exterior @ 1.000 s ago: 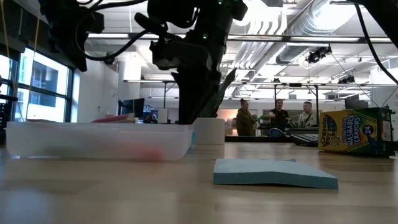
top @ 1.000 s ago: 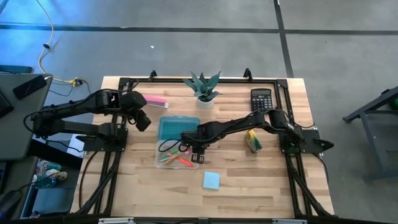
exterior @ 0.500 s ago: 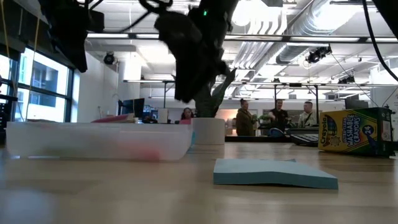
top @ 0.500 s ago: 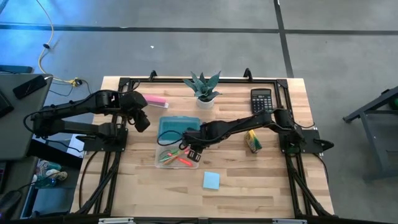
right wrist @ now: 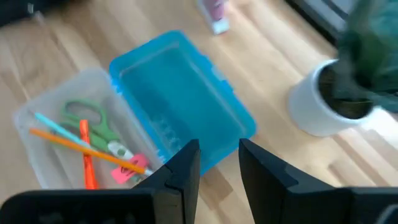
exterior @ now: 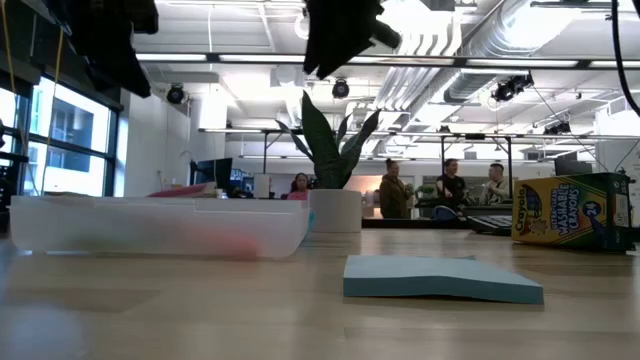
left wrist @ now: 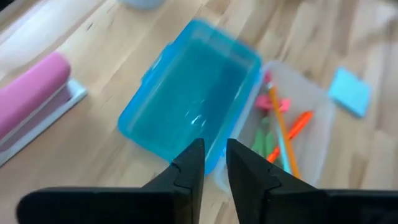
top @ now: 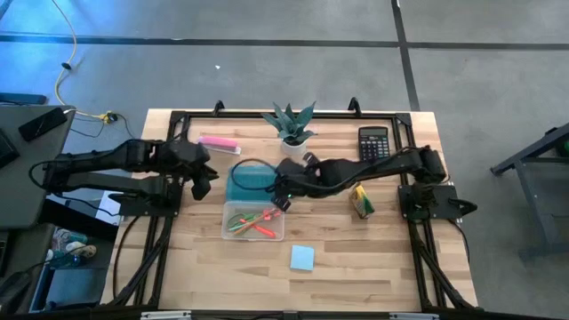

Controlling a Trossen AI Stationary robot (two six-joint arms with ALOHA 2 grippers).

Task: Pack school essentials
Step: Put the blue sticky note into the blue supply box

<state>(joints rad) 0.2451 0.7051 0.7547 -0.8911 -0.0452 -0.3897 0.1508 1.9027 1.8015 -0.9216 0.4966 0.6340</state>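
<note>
- At the middle of the wooden table (top: 391, 267), a clear plastic case (top: 253, 221) was seen lying open, its blue lid (top: 249, 181) folded back flat toward the far side.
- Inside the clear half, green-handled scissors (right wrist: 93, 121), an orange pencil (right wrist: 74, 146), a teal pencil (right wrist: 53, 124), a red pen (right wrist: 86, 163) and a small pink eraser (right wrist: 127, 169) were shown lying together.
- The blue lid held nothing that could be made out.
- A blue sticky-note pad (top: 301, 258) was left flat on the table, near the case on its near side and not touching it.
- A yellow-green crayon box (top: 361, 202) was found on the table to the right of the case, well apart from it; it stood upright in the low view.
- A potted plant (top: 292, 127), a black calculator (top: 373, 142) and a long pink bar (top: 219, 143) were placed along the far edge.
- The right gripper (right wrist: 219, 155) was raised above the blue lid, its fingers a narrow gap apart with nothing between them.
- The left gripper (left wrist: 216, 158) was held over the table just left of the lid, fingers slightly apart, nothing clamped.
- Beyond the table, a large room with ceiling ducts (exterior: 500, 45) and strip lights was visible, and several people (exterior: 445, 188) were gathered at the back.
</note>
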